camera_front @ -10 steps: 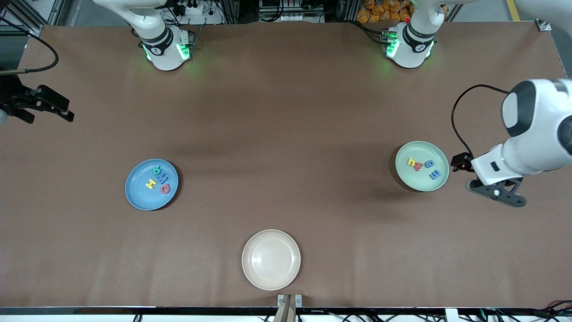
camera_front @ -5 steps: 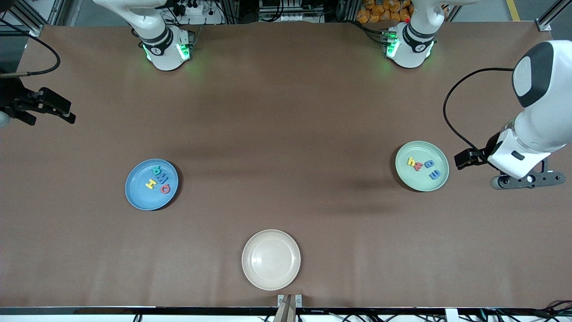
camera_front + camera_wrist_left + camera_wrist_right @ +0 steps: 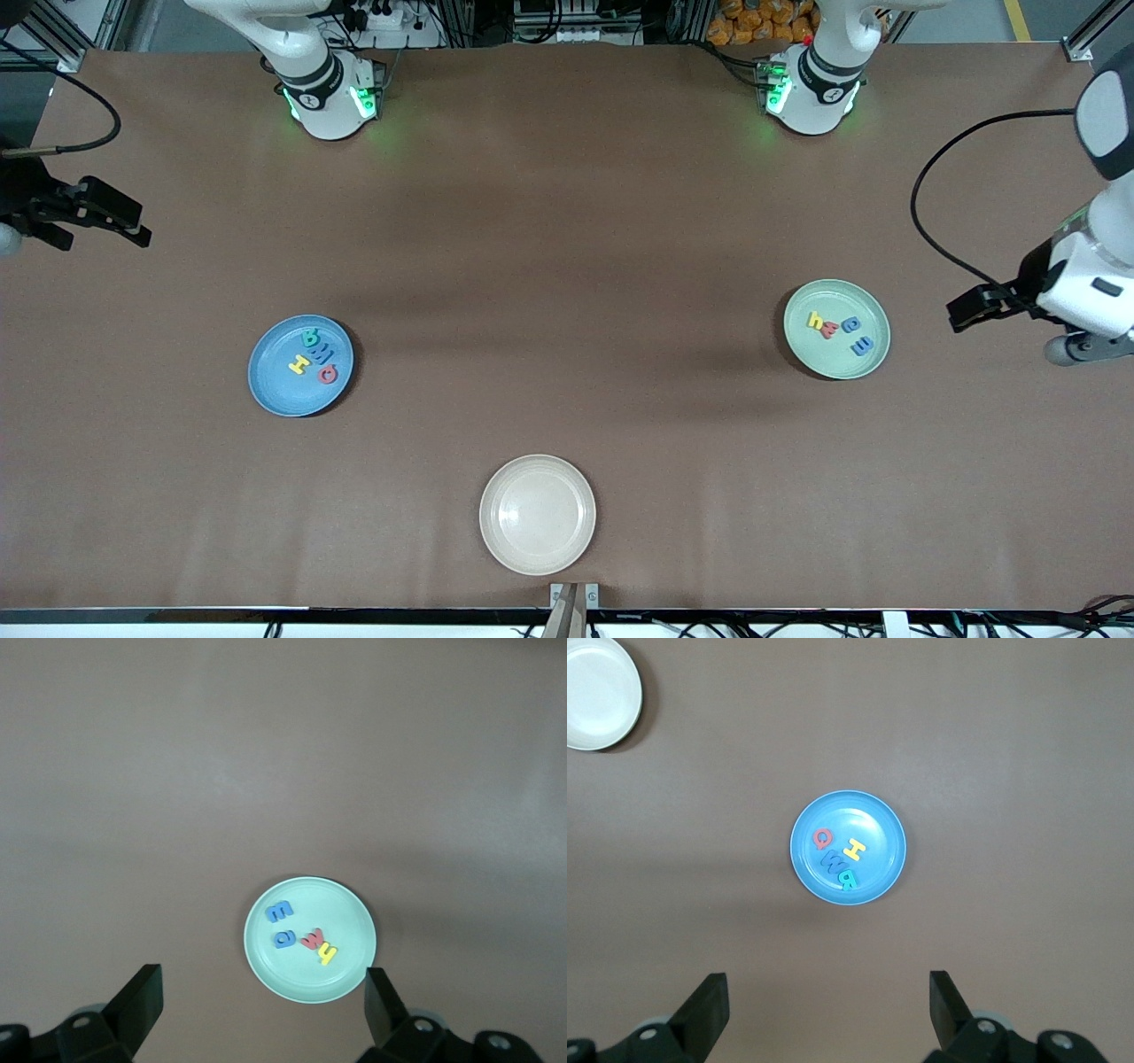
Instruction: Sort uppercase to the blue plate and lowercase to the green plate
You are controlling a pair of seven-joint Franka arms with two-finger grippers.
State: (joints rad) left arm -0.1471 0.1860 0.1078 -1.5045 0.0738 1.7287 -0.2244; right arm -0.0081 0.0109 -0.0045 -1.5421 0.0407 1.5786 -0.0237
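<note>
The blue plate (image 3: 282,394) holds the uppercase letters: teal R (image 3: 311,338), blue M (image 3: 321,349), yellow H (image 3: 299,362) and red Q (image 3: 328,374). The green plate (image 3: 833,365) holds the lowercase letters: yellow h (image 3: 814,320), a red letter (image 3: 829,330), a blue rounded letter (image 3: 852,324) and blue m (image 3: 862,346). My left gripper (image 3: 263,1010) is open and empty, high over the table beside the green plate (image 3: 306,988) at the left arm's end. My right gripper (image 3: 828,1010) is open and empty, high over the right arm's end, with the blue plate (image 3: 884,828) in its view.
A beige plate (image 3: 537,554) with nothing on it sits near the table's front edge, midway between the two ends; it also shows in the right wrist view as the beige plate (image 3: 598,691). Both arm bases stand along the table's back edge.
The left arm has swung away from the green plate toward the table's end and risen. The right arm has barely moved. The letters have stayed put.
</note>
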